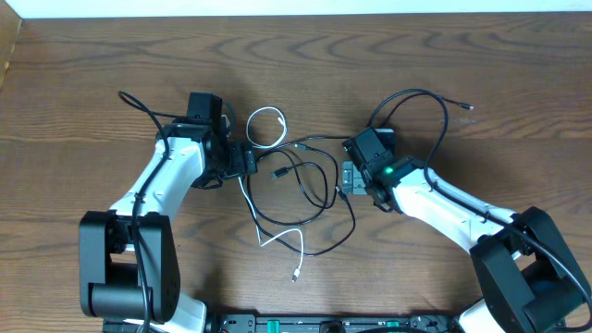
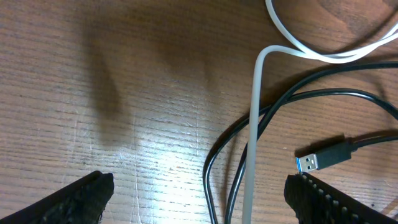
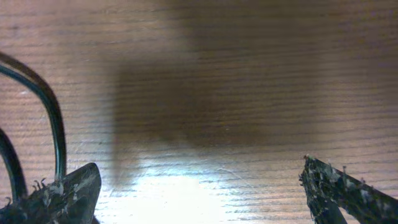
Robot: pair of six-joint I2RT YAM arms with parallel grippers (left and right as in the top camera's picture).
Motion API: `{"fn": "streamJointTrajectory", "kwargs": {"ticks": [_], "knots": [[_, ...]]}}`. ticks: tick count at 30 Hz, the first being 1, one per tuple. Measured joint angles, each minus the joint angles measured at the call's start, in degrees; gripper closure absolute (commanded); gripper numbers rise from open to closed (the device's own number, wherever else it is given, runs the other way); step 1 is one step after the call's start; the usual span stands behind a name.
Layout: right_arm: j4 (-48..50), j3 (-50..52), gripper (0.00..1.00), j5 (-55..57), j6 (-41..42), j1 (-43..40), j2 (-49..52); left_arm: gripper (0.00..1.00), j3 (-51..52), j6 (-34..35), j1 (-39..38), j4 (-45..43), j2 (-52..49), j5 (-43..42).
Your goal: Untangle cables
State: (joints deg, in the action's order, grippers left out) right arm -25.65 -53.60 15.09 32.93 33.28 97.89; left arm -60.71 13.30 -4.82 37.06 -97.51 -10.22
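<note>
A white cable point(image 1: 265, 125) loops at the back and runs down to a plug point(image 1: 295, 276) near the front. Black cables point(image 1: 310, 190) lie looped and crossed under it in the middle. My left gripper point(image 1: 248, 159) is open at the tangle's left edge. In the left wrist view the white cable point(image 2: 254, 124) and two black strands point(image 2: 214, 162) run between its open fingers point(image 2: 199, 205), with a blue-tipped USB plug point(image 2: 320, 158) by the right finger. My right gripper point(image 1: 349, 178) is open at the tangle's right edge. Its fingers point(image 3: 199, 193) span bare wood, with a black cable point(image 3: 53, 124) by the left finger.
The wooden table point(image 1: 518, 55) stretches all around. A thin black cord point(image 1: 421, 94) arcs behind the right arm to a small plug end point(image 1: 468, 107). Another black wire point(image 1: 139, 104) curves behind the left arm. The arm bases stand at the front corners.
</note>
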Motion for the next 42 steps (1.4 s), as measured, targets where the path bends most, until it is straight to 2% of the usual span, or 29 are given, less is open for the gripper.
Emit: {"fn": "streamJointTrajectory", "kwargs": {"ticks": [6, 7, 20, 27, 33, 42], "knots": [[0.4, 0.0, 0.01, 0.0, 0.8, -0.1, 0.0, 0.06, 0.0, 0.0, 0.0, -0.2, 0.0, 0.0], [0.4, 0.0, 0.01, 0.0, 0.8, -0.1, 0.0, 0.01, 0.0, 0.0, 0.0, -0.5, 0.0, 0.0], [0.5, 0.0, 0.01, -0.1, 1.0, -0.1, 0.0, 0.02, 0.0, 0.0, 0.0, -1.5, 0.0, -0.9], [0.6, 0.0, 0.01, -0.3, 1.0, -0.1, 0.0, 0.18, 0.0, -0.1, 0.0, -1.2, 0.0, -2.2], [0.9, 0.0, 0.01, -0.5, 1.0, -0.1, 0.0, 0.41, 0.0, -0.1, 0.0, -1.0, 0.0, -6.5], [1.0, 0.0, 0.01, -0.9, 1.0, -0.1, 0.0, 0.50, 0.5, 0.0, 0.0, -0.1, 0.0, -9.2]]}}
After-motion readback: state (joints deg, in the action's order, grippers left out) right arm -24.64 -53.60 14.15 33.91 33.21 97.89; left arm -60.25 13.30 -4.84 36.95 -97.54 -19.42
